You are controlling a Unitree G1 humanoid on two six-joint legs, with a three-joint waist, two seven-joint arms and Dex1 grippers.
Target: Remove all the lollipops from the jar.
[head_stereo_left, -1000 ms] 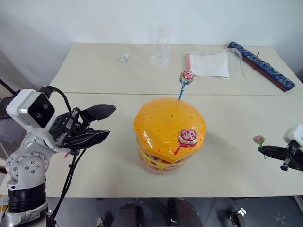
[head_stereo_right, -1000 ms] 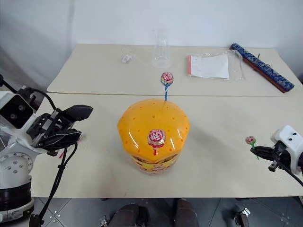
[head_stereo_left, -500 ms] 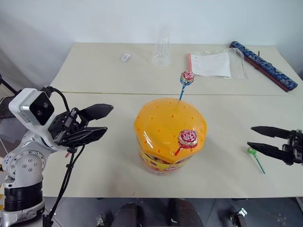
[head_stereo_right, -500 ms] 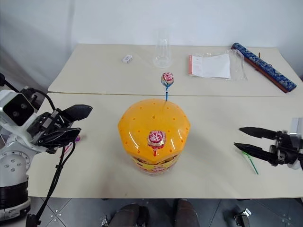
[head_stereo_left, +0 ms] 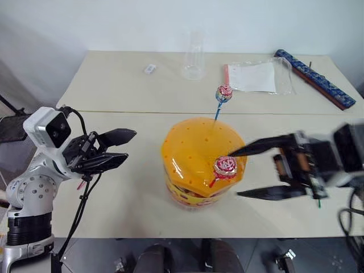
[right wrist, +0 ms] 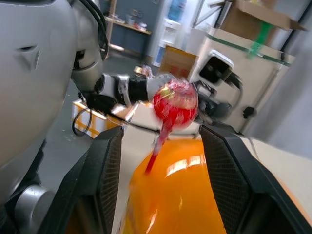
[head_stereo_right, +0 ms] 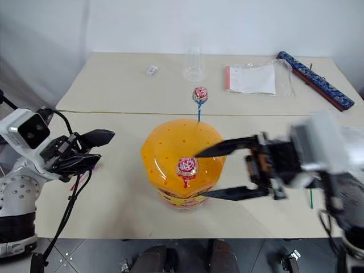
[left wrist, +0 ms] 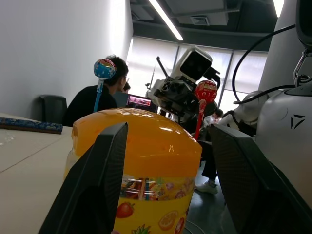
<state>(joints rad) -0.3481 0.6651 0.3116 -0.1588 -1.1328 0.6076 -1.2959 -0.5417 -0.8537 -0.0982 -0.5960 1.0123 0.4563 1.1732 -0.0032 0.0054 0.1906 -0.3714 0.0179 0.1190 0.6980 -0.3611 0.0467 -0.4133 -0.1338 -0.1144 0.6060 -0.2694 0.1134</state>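
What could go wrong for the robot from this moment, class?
1. The right gripper is open around the red-stick lollipop, very near the jar; closing off-centre could nip only the thin stick or bump the lid.
2. Pulling at a slant might tip or drag the jar.
3. The blue-stick lollipop stands close behind; a wide swing could knock it.

jar [head_stereo_left: 196, 156]: orange lid, yellow label | lollipops [head_stereo_left: 226, 166]: red-pink patterned wrappers | grippers [head_stereo_left: 245, 173]: black
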